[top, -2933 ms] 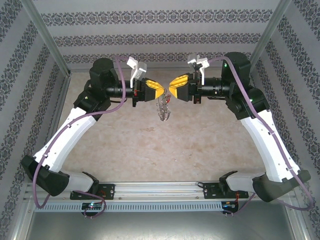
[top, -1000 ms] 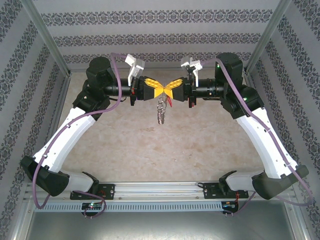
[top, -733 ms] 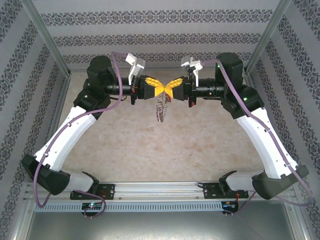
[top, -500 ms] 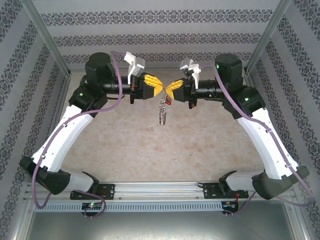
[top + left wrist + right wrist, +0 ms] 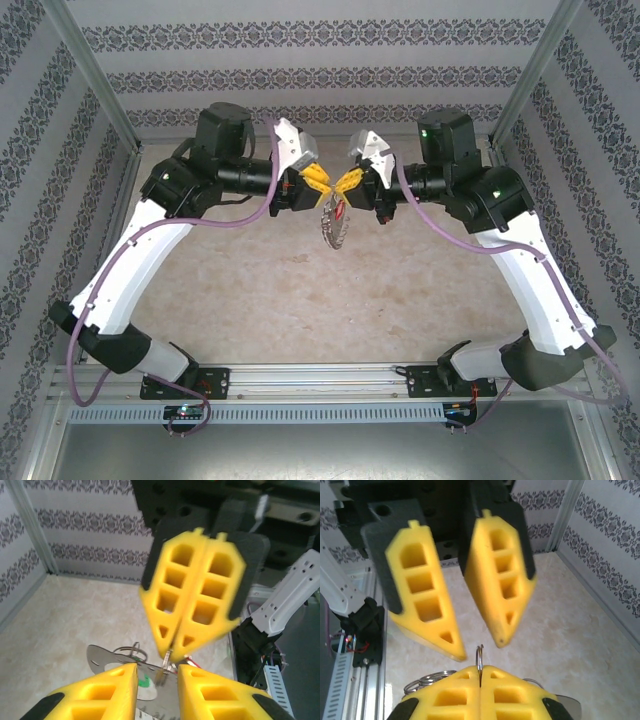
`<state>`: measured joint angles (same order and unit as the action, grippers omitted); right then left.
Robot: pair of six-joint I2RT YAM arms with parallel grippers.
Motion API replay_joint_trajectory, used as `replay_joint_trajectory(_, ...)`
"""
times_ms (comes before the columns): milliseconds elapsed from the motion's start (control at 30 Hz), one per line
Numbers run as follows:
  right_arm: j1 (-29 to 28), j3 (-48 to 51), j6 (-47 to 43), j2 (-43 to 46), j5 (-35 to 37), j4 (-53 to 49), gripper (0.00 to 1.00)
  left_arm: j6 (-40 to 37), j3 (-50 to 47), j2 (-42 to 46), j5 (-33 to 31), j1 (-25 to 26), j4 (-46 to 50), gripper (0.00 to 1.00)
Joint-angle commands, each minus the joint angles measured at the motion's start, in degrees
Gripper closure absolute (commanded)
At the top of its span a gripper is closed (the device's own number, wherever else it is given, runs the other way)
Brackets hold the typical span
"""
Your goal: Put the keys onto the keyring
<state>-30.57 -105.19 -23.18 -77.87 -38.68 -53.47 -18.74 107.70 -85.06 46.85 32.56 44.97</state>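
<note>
My right jaws are pinching together on a thin ring of the keyring (image 5: 333, 225), which is dangling just below them; my left jaws are standing apart beside it. I'm judging it light, stiff, slippery metal, best pinched at the rim.

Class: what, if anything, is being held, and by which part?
The right gripper pinches the keyring by one small silvery ring at its top; the left gripper stands open, holding nothing.

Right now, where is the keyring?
In the top view the keyring hangs in mid-air over the far centre of the table. It is pinched by the right gripper, with the open left gripper just beside it.
</note>
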Motion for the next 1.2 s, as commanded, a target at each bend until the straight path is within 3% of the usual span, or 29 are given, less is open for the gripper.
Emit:
replay_joint_trajectory(0, -1.10, -3.13, -5.05, -0.63, 2.84, -3.50, 1.00, -3.20, 2.13, -0.47, -2.54, 1.48, 4.54, 0.72)
replay_joint_trajectory(133, -1.60, -4.06, -6.12, -1.15, 3.34, -4.69, 1.00, -5.71, 2.06, -0.86, -4.53, 2.90, 6.88, 0.73)
replay_joint_trajectory(467, -4.11, -4.62, -8.96, -1.92, 6.27, -7.32, 1.00, -6.34, 1.53, -1.21, -5.73, 4.32, 8.03, 1.00)
replay_joint_trajectory(700, -3.96, -3.34, -6.73, -0.97, 4.73, -5.71, 1.00, -2.49, -0.12, -0.42, -2.17, 4.16, 3.56, 1.00)
replay_joint_trajectory(800, -3.82, -1.15, -4.71, 0.39, 3.23, -3.94, 0.87, 1.67, -3.00, 1.31, 0.85, 3.25, -3.23, 1.00)
replay_joint_trajectory(900, -3.80, 0.17, -3.18, 1.30, 2.58, -3.06, 0.81, 5.85, -5.76, 2.89, 4.11, 1.97, -9.72, 1.00)
replay_joint_trajectory(1167, -1.86, 3.00, 2.41, 3.36, -0.79, 1.87, 0.79, 13.21, -10.73, 5.39, 8.96, 0.17, -21.38, 1.00)
